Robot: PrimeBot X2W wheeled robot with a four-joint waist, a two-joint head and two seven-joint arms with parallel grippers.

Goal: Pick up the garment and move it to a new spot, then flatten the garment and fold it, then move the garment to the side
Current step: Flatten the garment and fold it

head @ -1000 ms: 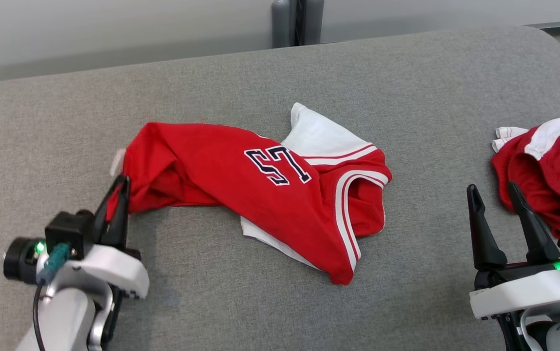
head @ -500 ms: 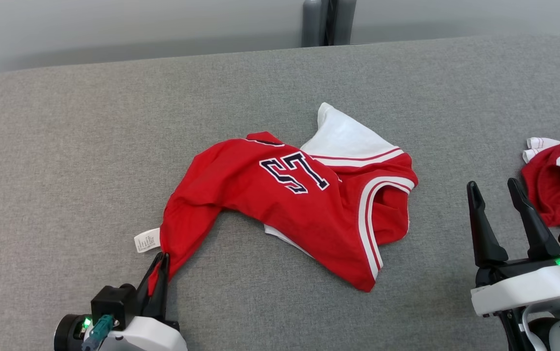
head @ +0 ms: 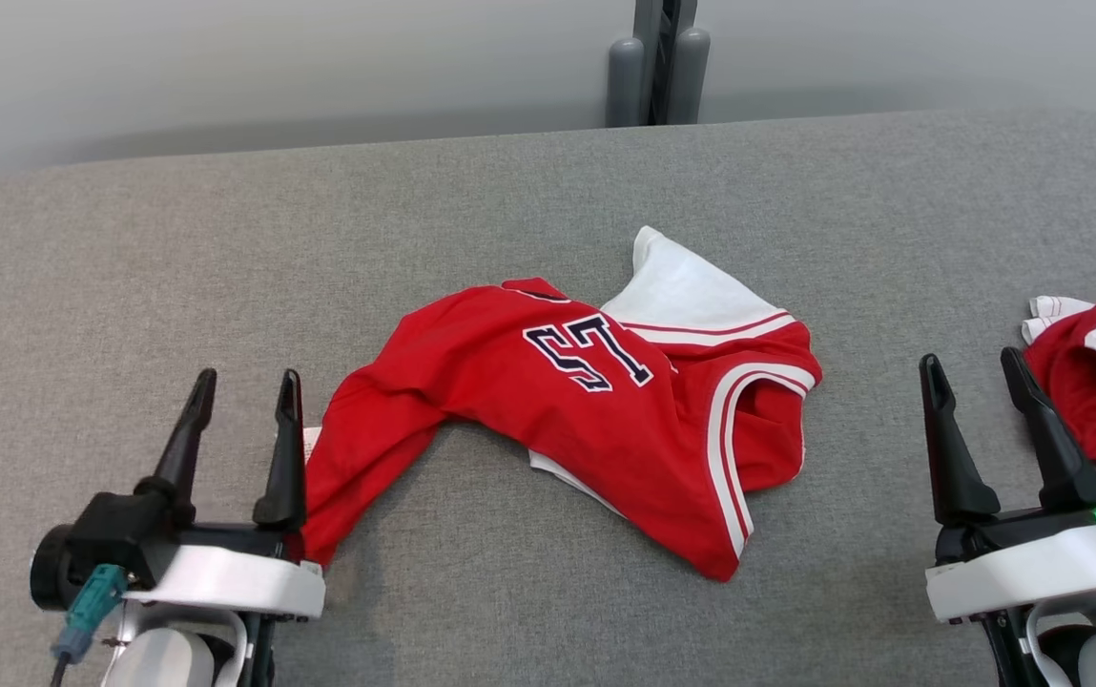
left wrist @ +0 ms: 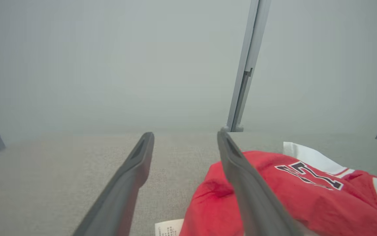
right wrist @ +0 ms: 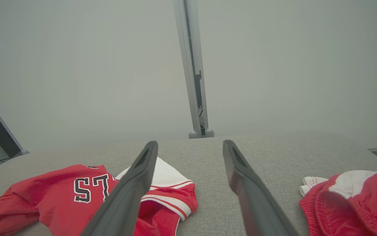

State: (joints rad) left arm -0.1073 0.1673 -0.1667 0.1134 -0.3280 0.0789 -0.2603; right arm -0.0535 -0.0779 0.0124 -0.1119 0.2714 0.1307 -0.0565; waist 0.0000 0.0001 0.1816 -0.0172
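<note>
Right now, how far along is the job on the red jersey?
Done: the move looks finished; the left gripper, shut on a corner of the red jersey a second ago, now stands open beside it. In hand: nothing; the right gripper is open too. Left: the jersey lies crumpled on the grey surface, so flattening, folding and moving it aside remain.

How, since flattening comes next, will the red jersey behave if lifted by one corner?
Probably floppy: the red jersey lies in rumpled folds, so it should sag from a single corner. Likely light, since the fabric looks thin. It may drag on the textured grey surface.
</note>
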